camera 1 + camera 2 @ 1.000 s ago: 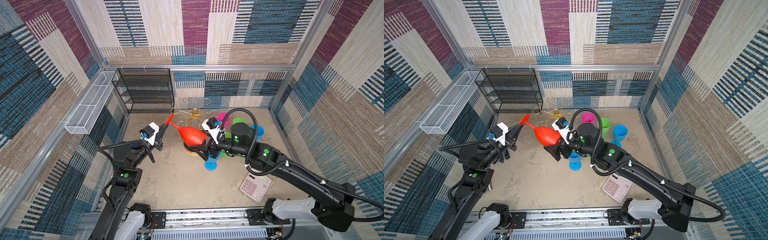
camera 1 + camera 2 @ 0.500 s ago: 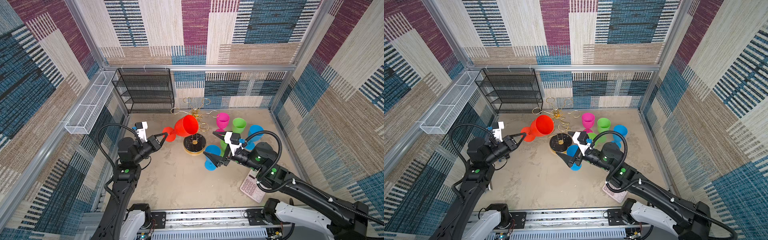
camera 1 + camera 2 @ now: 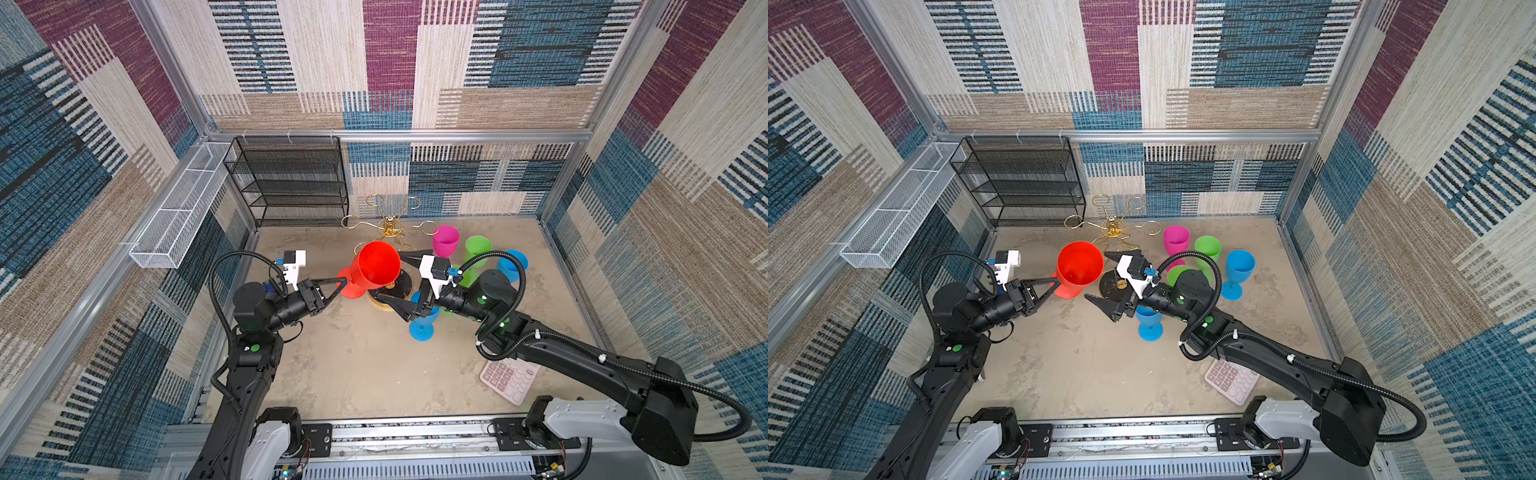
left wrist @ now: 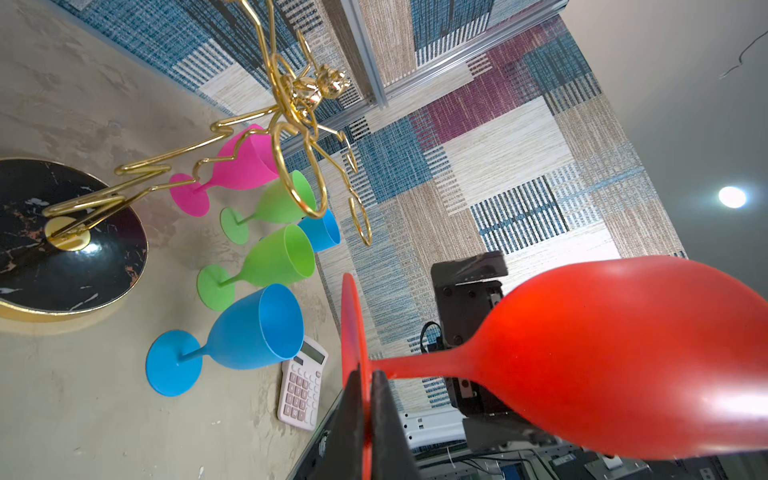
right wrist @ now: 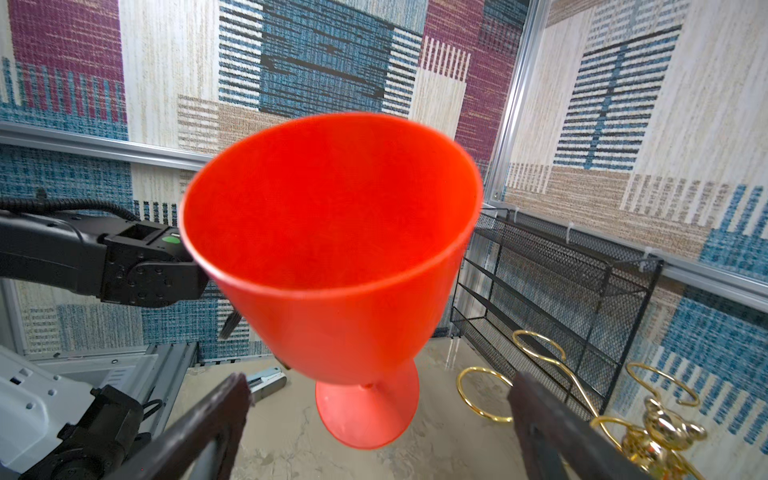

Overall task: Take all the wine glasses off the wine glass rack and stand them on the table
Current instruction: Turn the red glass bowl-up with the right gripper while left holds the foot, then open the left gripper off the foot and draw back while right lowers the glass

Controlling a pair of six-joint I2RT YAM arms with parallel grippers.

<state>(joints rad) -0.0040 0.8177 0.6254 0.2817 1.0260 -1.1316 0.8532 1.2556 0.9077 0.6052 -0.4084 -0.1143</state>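
the left gripper point(image 4: 365, 419) has its two black fingers pressed onto the round foot of the red wine glass point(image 4: 623, 353), pinching the disc's edge. the glass is off the wine glass rack point(image 3: 390, 226) and hangs in the air just left of the rack's black base, tilted, with its mouth turned up toward the top cameras. the left forearm reaches out about level from a bent elbow near the left edge of the tabletop point(image 3: 357, 374), with the wrist camera housing on top.

the right gripper point(image 3: 402, 282) has its jaws spread wide, one finger toward the back and the other toward the front. the bowl sits ahead of the gap, and in the right wrist view neither finger is on it. its arm stretches in low from the front right corner, passing over the calculator point(image 3: 509, 380).

in both top views the red bowl and the right gripper cover much of the rack's base. the right wrist hides most of a green glass point(image 3: 461, 276) and the bowl of the near blue glass point(image 3: 422, 328). in the right wrist view the bowl hides the left fingertips, and its rim is blurred.
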